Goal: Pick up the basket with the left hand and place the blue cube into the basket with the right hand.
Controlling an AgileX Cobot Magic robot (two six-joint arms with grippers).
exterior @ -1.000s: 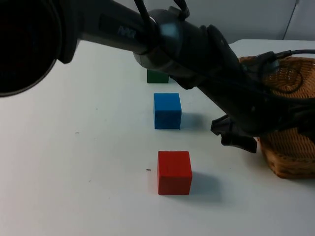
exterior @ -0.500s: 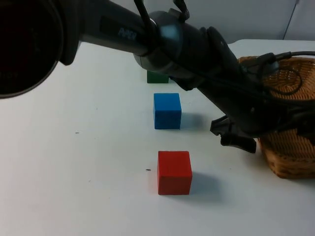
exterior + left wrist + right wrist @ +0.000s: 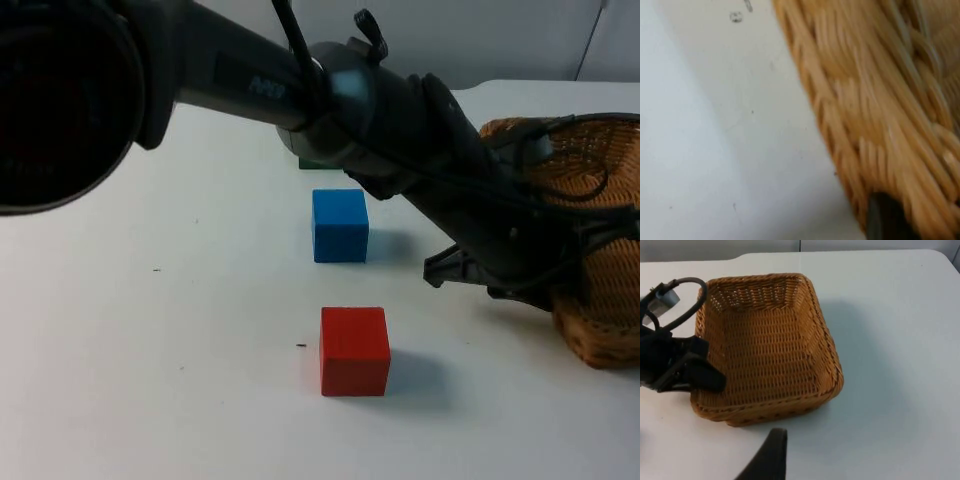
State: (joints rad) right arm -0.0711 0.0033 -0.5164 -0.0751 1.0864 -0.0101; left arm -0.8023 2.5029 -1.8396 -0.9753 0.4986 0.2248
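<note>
Left gripper [image 3: 510, 285] closing on the near wall of the square woven wicker basket [image 3: 600, 250], which sits on the white table [image 3: 150, 380]. Beyond the basket rim, the blue wooden cube [image 3: 340, 225] lies between gripper and left-arm base. Right gripper's opening cannot be told.

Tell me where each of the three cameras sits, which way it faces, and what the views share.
Top view: fixed above, looking down and forward over the table; the left arm crosses past the blue cube and over the green cube, clear of the red cube.
Left wrist view: on the left arm, close against the basket wall.
Right wrist view: on the right arm, looking down into the basket; the left gripper sits at its rim.
Shared: all three show the basket.
</note>
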